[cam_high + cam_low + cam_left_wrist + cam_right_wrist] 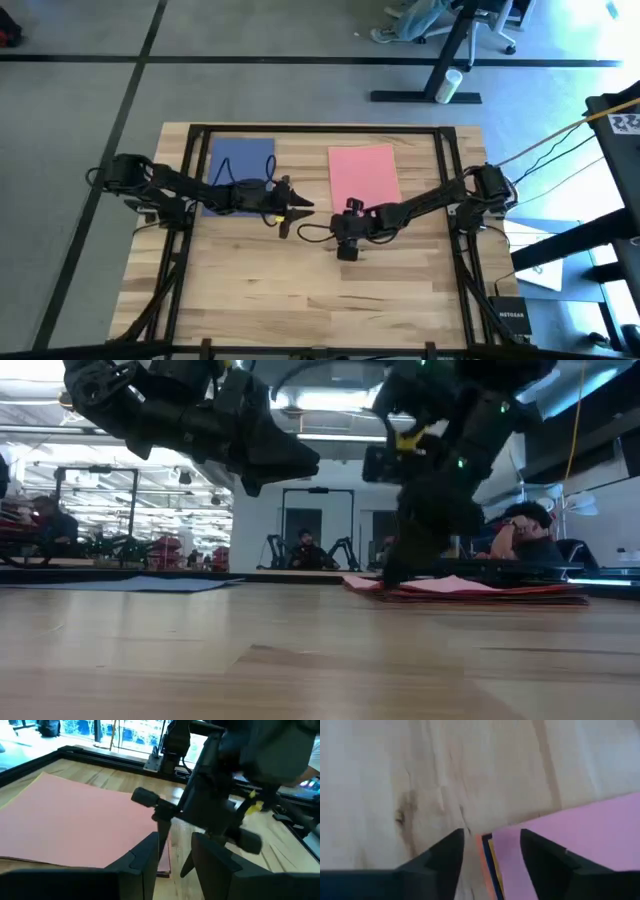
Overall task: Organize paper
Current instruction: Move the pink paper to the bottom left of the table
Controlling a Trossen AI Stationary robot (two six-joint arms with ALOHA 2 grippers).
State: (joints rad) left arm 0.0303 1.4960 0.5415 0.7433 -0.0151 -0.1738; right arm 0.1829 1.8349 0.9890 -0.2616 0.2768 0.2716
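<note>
Lying flat on the wooden tabletop [300, 290] are two groups of paper: a single blue sheet [240, 165] and a stack topped by a pink sheet [362, 175]. Under the pink top sheet the right wrist view shows at least three more edges at the stack's corner: yellow, dark blue or black, and orange [485, 870]. The blue sheet lies well apart from the pink stack, toward the left arm's side.

The right gripper [492, 857] sits low at the near corner of the pink stack, its fingers [545, 865] released and spread either side of that corner, holding nothing. The left gripper [175, 857] hangs above the tabletop between the blue sheet and the pink stack, pointing toward the stack; its fingers [145, 857] are parted and empty. From the left wrist, the right arm [215, 795] blocks part of the stack's near edge.

A black frame [320, 128] runs round the tabletop. Beyond the pink stack, the low view shows an open workroom with other dark robot arms [310, 550] and a seated person [525, 535] in dark clothes. The floor around is grey, with a desk leg [440, 70] past the tabletop's far side.
</note>
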